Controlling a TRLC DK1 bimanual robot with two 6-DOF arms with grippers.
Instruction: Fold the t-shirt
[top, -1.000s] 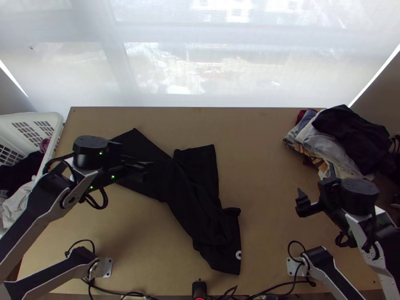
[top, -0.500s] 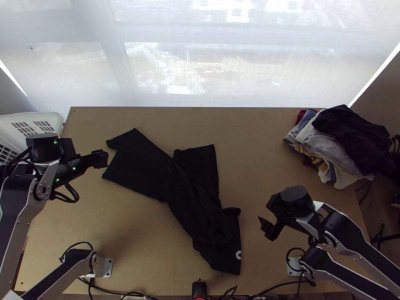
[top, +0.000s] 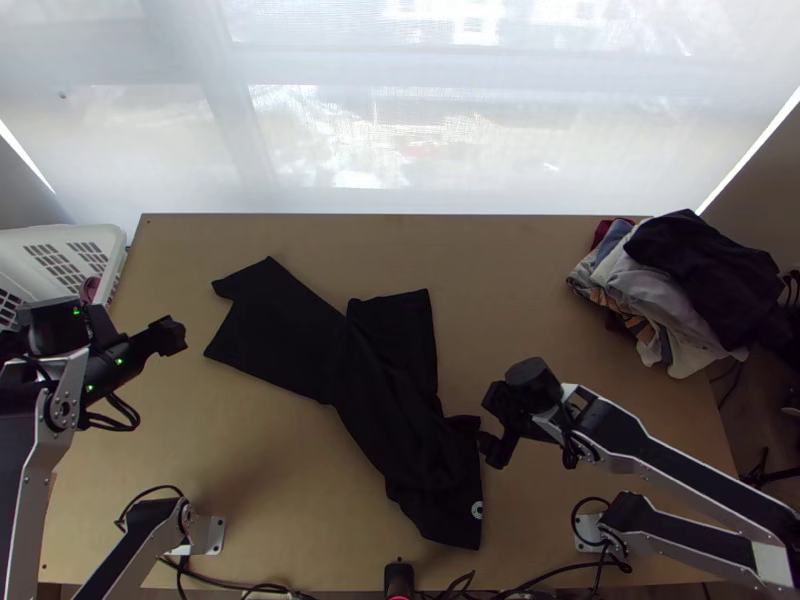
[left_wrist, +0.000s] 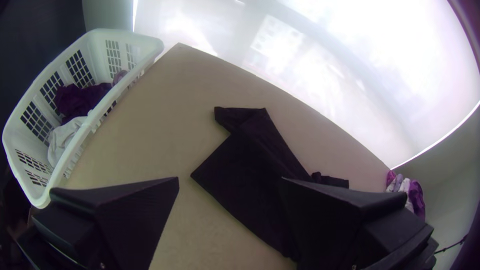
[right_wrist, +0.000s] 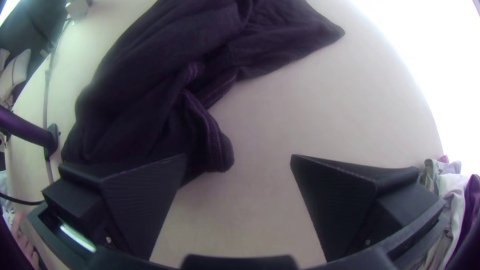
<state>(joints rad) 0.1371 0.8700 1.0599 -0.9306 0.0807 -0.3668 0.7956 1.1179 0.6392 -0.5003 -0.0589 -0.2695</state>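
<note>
The black T-shirt (top: 385, 390) lies on the light wooden desk (top: 300, 480), a little left of its middle, crumpled lengthwise and running from the far left towards the near edge. A broad, flatter part spreads to the left with a small corner sticking out, another flap points to the far edge, and the near end, where a small round white mark (top: 476, 510) shows, is bunched into creases. The right gripper (top: 488, 425) is at the right side of that near end; in the right wrist view its jaws stand wide apart, released, one over the dark cloth beside a stitched fold (right_wrist: 215, 140) and the other over bare desk. Whether that first one touches the cloth, I cannot tell. The left gripper (top: 143, 322) is over the left part of the desk, between the shirt and the white laundry basket (top: 75, 233), and apart from the shirt. Its jaws are parted widely too, with nothing between them, as the left wrist view shows. The basket, at the desk's left edge, has dark purple cloth (left_wrist: 80, 100) and white cloth (left_wrist: 65, 137) in it. At the far right of the desk sits a loose heap of clothes (top: 640, 285), with a dark garment (top: 705, 265) on top
</note>
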